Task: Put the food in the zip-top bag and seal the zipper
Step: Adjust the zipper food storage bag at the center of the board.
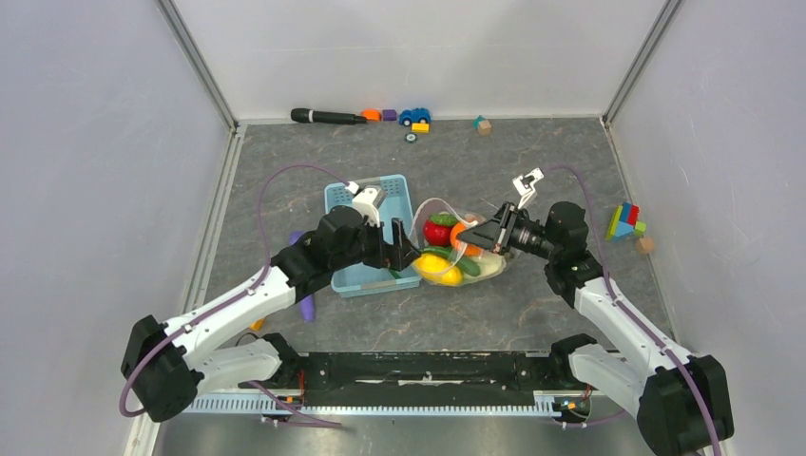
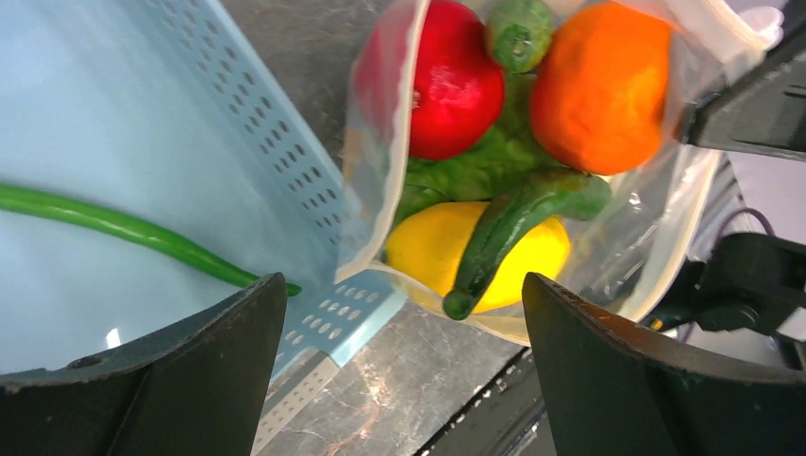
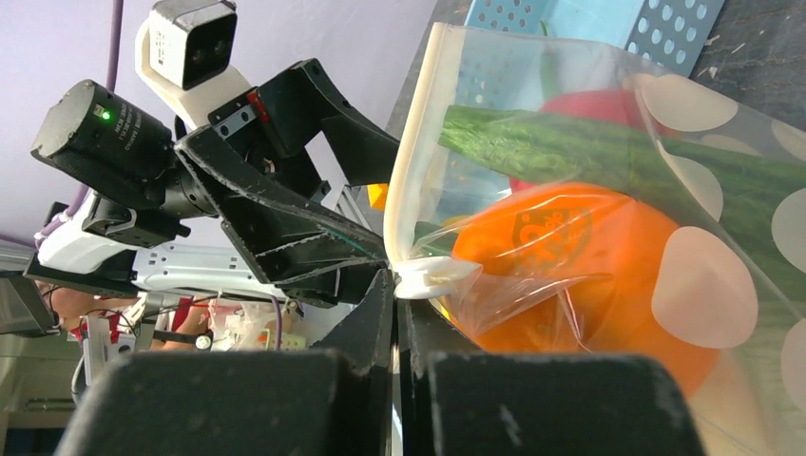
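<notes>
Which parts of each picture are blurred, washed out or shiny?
Top view: even light, everything sharp. Left wrist view: the left tool dark and soft at the bottom edge, the basket washed out pale. Right wrist view: the right tool blurred up close, the bag shiny over the orange piece.

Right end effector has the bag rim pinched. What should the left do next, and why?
Probably bring the open left end effector onto the zipper across the bag from where the right end effector pinches it, and close. The red piece, orange piece, yellow piece and cucumber already lie inside the zip-top bag, and its mouth gapes.
</notes>
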Robot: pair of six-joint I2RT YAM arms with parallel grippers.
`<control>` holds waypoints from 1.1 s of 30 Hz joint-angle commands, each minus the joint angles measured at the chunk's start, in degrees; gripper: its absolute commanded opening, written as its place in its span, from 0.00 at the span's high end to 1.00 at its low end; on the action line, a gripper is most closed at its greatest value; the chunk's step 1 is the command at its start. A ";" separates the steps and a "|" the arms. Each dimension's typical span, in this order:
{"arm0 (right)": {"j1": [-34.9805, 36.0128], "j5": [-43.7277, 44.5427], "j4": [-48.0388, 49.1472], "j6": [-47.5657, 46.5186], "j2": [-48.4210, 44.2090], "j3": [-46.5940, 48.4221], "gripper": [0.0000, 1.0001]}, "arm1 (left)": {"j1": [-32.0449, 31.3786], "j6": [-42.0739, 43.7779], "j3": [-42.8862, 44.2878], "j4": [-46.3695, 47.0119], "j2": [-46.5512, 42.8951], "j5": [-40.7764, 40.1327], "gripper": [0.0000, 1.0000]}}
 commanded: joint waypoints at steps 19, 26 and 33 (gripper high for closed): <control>-5.80 -7.28 -7.52 -4.27 -2.49 4.73 1.00 | 0.25 5.15 11.24 2.84 13.79 1.50 0.86; -12.71 -6.81 -26.27 -19.54 -0.66 11.39 1.00 | -6.63 7.07 21.30 -3.86 16.13 -1.63 0.98; -17.05 14.32 -55.29 -40.60 0.08 27.50 1.00 | -9.32 10.09 33.87 -13.16 22.45 -6.10 0.98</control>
